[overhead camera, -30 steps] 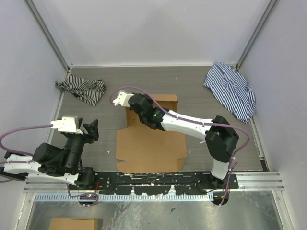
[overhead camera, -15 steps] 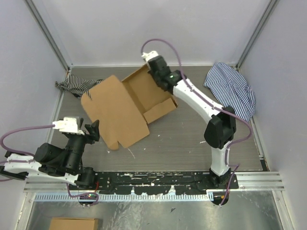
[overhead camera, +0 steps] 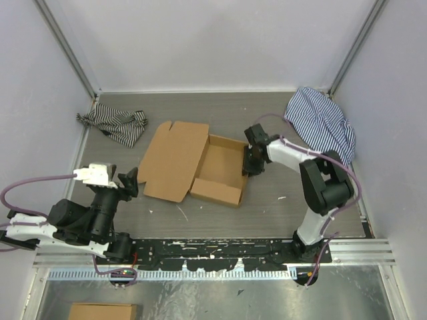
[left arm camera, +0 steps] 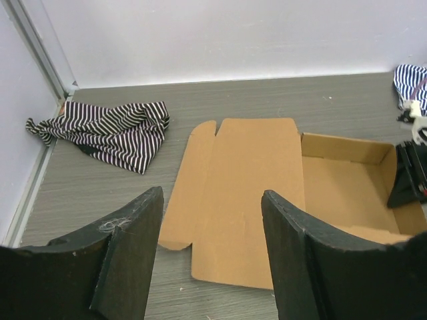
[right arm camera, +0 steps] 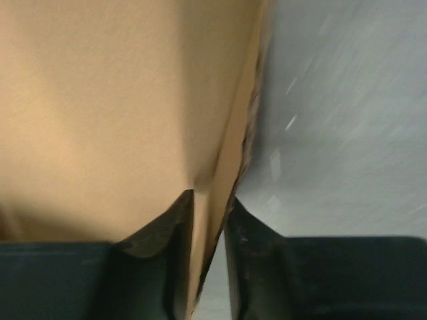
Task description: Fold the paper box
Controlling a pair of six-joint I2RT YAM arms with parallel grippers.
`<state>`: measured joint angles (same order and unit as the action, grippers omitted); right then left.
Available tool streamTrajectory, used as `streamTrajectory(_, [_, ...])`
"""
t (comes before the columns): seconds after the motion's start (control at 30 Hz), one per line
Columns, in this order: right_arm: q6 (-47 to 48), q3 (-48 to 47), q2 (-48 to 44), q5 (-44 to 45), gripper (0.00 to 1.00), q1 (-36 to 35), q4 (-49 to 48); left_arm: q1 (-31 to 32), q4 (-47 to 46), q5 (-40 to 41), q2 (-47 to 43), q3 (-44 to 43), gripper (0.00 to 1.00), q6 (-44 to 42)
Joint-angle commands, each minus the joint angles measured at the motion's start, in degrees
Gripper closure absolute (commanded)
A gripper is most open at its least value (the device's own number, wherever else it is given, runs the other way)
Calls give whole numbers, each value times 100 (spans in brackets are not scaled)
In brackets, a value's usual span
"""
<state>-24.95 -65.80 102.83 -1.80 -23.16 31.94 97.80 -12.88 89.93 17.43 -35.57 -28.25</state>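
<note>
The brown paper box [overhead camera: 217, 170] lies in the middle of the table. Its tray part has raised walls on the right, and its lid panel [overhead camera: 175, 160] lies flat to the left. My right gripper [overhead camera: 248, 163] sits at the tray's right wall. The right wrist view shows that cardboard wall [right arm camera: 133, 100] between the opening fingers of my right gripper [right arm camera: 210, 197]. My left gripper [overhead camera: 127, 181] hangs open near the front left, short of the lid. In the left wrist view the paper box [left arm camera: 247, 180] lies beyond my left gripper [left arm camera: 212, 193], which holds nothing.
A black-and-white striped cloth [overhead camera: 113, 125] lies at the back left, also in the left wrist view [left arm camera: 107, 130]. A blue striped cloth [overhead camera: 321, 123] lies at the back right. White enclosure walls ring the table. A small cardboard piece [overhead camera: 103, 311] lies below the front rail.
The right arm lowered the paper box and set it down mid-table with the tray walls raised. Its gripper is now opening at the right wall. The left arm has not moved.
</note>
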Motion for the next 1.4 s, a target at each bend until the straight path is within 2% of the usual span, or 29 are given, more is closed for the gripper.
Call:
streamTrajectory(0.0, [-1904,853,-1390,-995,64,-530,-1244,46,32,719,-49,39,33,61])
streamTrajectory(0.1, [-2370,1111,-2064,-597,52,-1177,-1178,48,39,728,-47,59,32,122])
streamTrajectory(0.2, [-2329,912,-2489,80,39,-1811,-618,55,133,719,-62,55,31,245])
streamTrajectory(0.43, [-1172,319,-2706,1769,36,-2019,1009,55,488,725,-101,-26,32,381])
streamTrajectory(0.5, [-859,318,-2746,1772,37,-2116,1035,55,523,719,-144,-30,32,433])
streamTrajectory(0.67, [425,234,-2941,1076,39,-3513,43,64,528,725,-279,11,32,478])
streamTrajectory(0.7, [628,146,-2887,1054,40,-3831,-122,73,532,725,-310,18,32,488])
streamTrajectory(0.8, [983,-291,-2346,1771,39,-4577,93,73,533,719,-383,62,33,511])
streamTrajectory(0.93, [1184,-641,-1435,2488,39,-5145,309,84,539,721,-445,77,33,526])
streamTrajectory(1.2, [1094,-899,-448,3348,39,-5370,280,91,567,724,-571,97,35,570])
streamTrajectory(1.37, [1192,-991,-192,3405,39,-5379,263,91,639,721,-608,93,36,618])
